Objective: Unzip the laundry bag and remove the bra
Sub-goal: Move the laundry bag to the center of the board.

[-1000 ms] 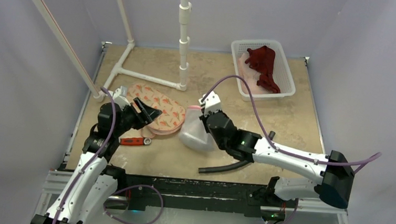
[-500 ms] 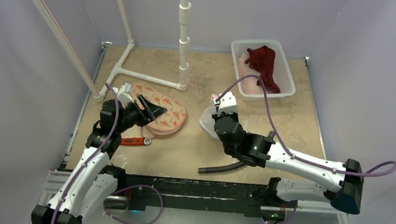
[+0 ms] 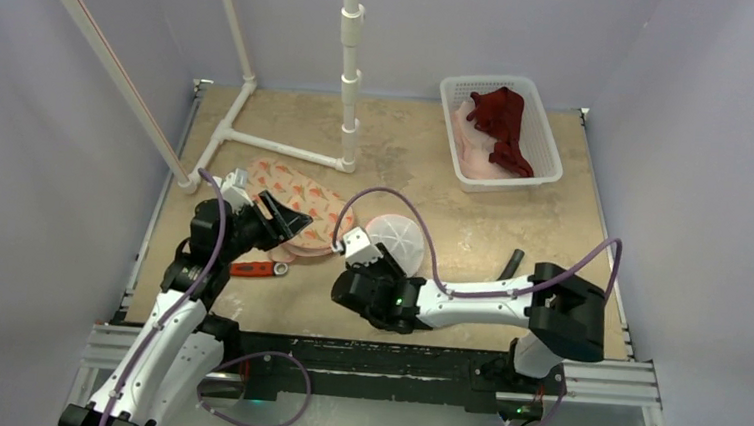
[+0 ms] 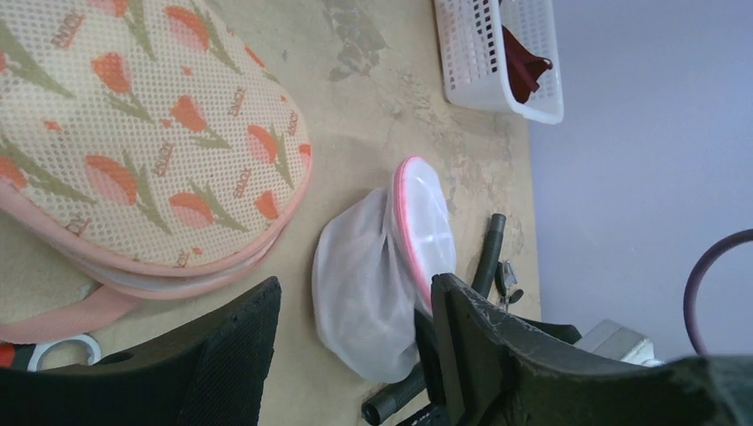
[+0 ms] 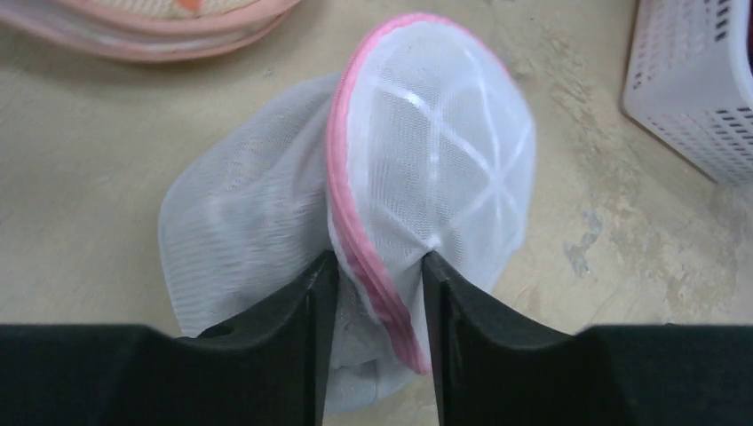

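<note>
A white mesh laundry bag (image 3: 398,239) with a pink rim lies on the table's middle; it also shows in the left wrist view (image 4: 373,275). My right gripper (image 5: 380,275) stands open at its near edge. The pink rim (image 5: 355,186) and bunched mesh sit between the parted fingers. In the top view the right gripper (image 3: 371,263) is low beside the bag. My left gripper (image 3: 287,217) hovers open and empty over the near edge of a tulip-print mesh pouch (image 3: 299,203). Its fingers (image 4: 226,346) frame the white bag. No bra shows for certain.
At the back right, a white basket (image 3: 548,150) holds a dark red garment (image 3: 500,116) and a pale pink one. A red-handled tool lies by the left arm. A black tube (image 3: 512,260) lies right of the bag. A white pipe frame (image 3: 348,71) stands at the back.
My right arm swung the white bag right, then brought it back left and down onto the table. Its jaws, shut on the bag before, now stand apart. The left arm barely moved.
</note>
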